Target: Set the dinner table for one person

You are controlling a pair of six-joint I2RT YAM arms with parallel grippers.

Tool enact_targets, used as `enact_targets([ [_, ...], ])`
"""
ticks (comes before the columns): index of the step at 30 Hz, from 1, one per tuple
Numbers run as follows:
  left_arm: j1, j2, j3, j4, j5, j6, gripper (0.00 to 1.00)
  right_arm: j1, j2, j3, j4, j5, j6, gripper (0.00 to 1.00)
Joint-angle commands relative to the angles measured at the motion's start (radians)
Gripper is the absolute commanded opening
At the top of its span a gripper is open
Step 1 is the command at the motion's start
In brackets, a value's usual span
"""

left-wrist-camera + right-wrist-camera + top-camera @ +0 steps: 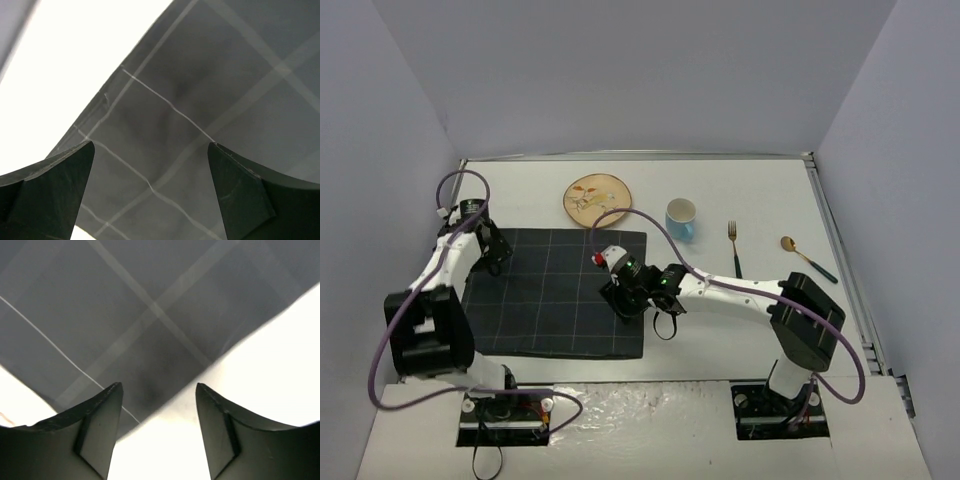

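Both arms hang low over the placemat; the dishes wait off to the side.

The white desk [720, 335] fills the floor of the walled booth and carries everything. The dark checked placemat [550, 300] lies flat toward its near-left corner, probably as the base for the setting. The plate [597, 199] sits just beyond the mat near the far edge, with the blue cup [681, 217] beside it. The fork [734, 247] and gold spoon [807, 257] lie toward the right edge, none on the mat yet. The left gripper [150, 147] hovers by the mat's left edge and the right gripper [159, 386] by its right edge. Both are spread and empty, seemingly placed to square the cloth.
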Motion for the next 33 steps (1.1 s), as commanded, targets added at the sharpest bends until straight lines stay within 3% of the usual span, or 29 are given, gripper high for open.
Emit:
enact_targets([
  [1,-0.021,-0.225,-0.039,-0.033,0.03,0.001,0.94,-0.027,-0.09,0.161,0.005,0.035,-0.012,0.58],
  [4,-0.021,-0.352,-0.131,-0.032,0.039,-0.051,0.94,-0.116,-0.043,0.244,0.029,-0.006,0.001,0.54],
  [8,-0.008,-0.394,-0.234,0.004,0.063,-0.115,0.88,-0.21,0.045,0.305,0.101,-0.116,0.016,0.53],
  [12,0.004,-0.339,-0.253,0.052,0.093,-0.152,0.83,-0.246,0.152,0.369,0.169,-0.14,0.02,0.53],
  [15,0.02,-0.276,-0.239,0.069,0.077,-0.164,0.72,-0.278,0.217,0.379,0.246,-0.171,0.044,0.53],
  [18,0.05,-0.229,-0.24,0.073,0.088,-0.188,0.67,-0.298,0.269,0.367,0.293,-0.176,0.063,0.52],
  [25,0.095,-0.202,-0.3,0.073,0.071,-0.226,0.65,-0.328,0.338,0.293,0.44,-0.164,0.09,0.53],
  [33,0.146,-0.109,-0.304,0.039,0.082,-0.25,0.65,-0.346,0.377,0.221,0.485,-0.153,0.118,0.55],
])
